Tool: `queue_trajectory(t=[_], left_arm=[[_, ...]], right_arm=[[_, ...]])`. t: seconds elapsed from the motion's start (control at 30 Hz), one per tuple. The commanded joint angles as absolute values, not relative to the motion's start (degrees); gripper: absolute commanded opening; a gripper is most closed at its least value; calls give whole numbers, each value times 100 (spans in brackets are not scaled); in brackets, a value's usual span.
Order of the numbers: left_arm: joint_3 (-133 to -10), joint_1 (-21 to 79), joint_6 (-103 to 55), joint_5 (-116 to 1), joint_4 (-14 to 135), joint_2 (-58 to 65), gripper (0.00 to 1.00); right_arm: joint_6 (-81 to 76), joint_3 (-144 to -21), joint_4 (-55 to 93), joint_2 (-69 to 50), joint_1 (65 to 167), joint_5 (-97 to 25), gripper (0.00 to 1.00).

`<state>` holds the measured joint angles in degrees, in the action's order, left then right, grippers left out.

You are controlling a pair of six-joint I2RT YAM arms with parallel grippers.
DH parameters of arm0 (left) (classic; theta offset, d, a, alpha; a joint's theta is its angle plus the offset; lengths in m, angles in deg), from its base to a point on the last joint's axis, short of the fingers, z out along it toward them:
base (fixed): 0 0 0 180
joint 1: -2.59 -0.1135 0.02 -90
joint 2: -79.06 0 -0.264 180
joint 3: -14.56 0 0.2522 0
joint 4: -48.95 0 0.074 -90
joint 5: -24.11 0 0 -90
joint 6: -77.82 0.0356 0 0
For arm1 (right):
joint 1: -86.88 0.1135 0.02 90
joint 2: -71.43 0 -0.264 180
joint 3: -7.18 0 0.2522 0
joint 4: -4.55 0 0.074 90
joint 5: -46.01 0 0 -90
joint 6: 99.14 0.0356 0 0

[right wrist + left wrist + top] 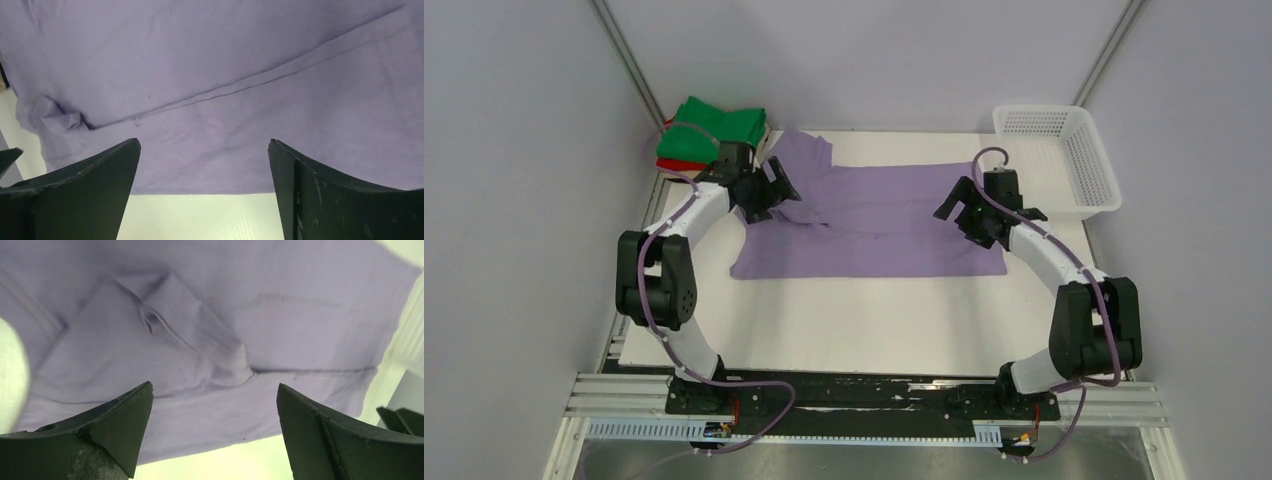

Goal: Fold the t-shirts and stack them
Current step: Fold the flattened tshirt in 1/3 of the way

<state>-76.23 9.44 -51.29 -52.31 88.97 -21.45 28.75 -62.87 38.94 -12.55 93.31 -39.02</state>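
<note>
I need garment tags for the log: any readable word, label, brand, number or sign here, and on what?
No readable text in any view.
lavender t-shirt: plain; a faint grey mark in the left wrist view is too blurred to read.
green t-shirt: plain.
white mesh basket: no label showing.

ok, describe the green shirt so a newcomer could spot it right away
Find the white table and look to its far left corner. The green shirt lies folded there on top of a red shirt. It is the only bright green thing, folded, unlike the purple shirt spread across the middle.
</note>
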Motion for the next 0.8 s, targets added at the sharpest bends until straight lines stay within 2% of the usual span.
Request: queue_trajectory(t=[0.0, 0.17, 0.3, 0.4, 0.53, 0.77], left_arm=[[-6788, 1264, -5280, -4634, 7998, -2303, 100], [-6543, 1367, -5512, -4540, 7617, -2821, 100], [-6179, 1415, -5420, -4862, 7689, -2651, 100], [-5722, 1425, -5372, -4986, 7920, -2360, 100], [-4991, 1582, -5461, -5070, 8149, -1835, 100], [-3935, 2261, -5933, -5457, 9206, 51, 100]], right_arm=[[2433, -6306, 3302, -1832, 9687, -3657, 100], [2513, -6506, 3287, -2678, 9696, -3672, 100], [2640, -6027, 3554, -2587, 9695, -3889, 100], [2634, -5545, 4082, -2313, 9690, -4171, 100], [2927, -4883, 4727, -1711, 9701, -3928, 100], [3228, -4057, 5704, -109, 9829, -3519, 100]])
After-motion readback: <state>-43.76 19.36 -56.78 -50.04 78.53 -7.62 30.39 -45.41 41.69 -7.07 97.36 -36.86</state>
